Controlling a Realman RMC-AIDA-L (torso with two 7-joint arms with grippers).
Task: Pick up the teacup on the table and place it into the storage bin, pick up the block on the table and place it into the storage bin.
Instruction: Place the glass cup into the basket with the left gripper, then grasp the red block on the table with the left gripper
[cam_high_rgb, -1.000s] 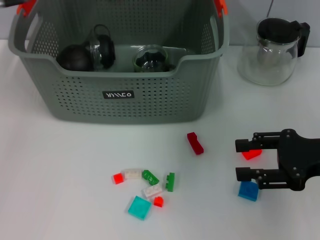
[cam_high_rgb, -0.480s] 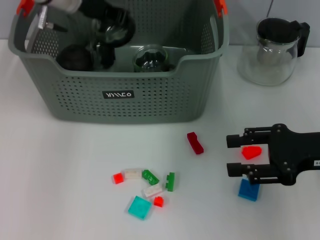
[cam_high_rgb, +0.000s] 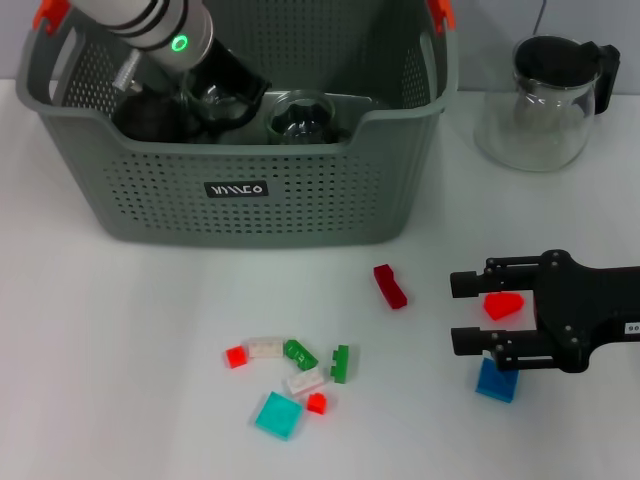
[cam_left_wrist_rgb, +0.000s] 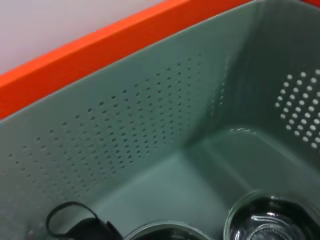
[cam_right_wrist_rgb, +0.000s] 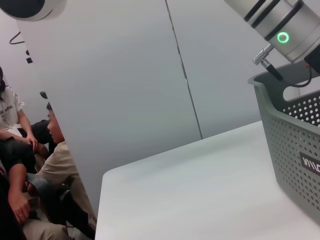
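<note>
We are reaching our left gripper (cam_high_rgb: 225, 95) into the storage bin (cam_high_rgb: 240, 190) at eleven o'clock, its grip hidden from us. At four o'clock, our right gripper (cam_high_rgb: 468, 312) is spreading released fingers above a red block (cam_high_rgb: 503, 304).

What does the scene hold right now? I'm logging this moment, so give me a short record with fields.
bin: grey-green storage bin at the table's far side, glass cups inside
left gripper: inside the bin, fingers hidden
right gripper: open, well above a red block on the table
blue block: below the right gripper
loose blocks: small cluster in front of the bin
jug: glass jug to the bin's right
</note>
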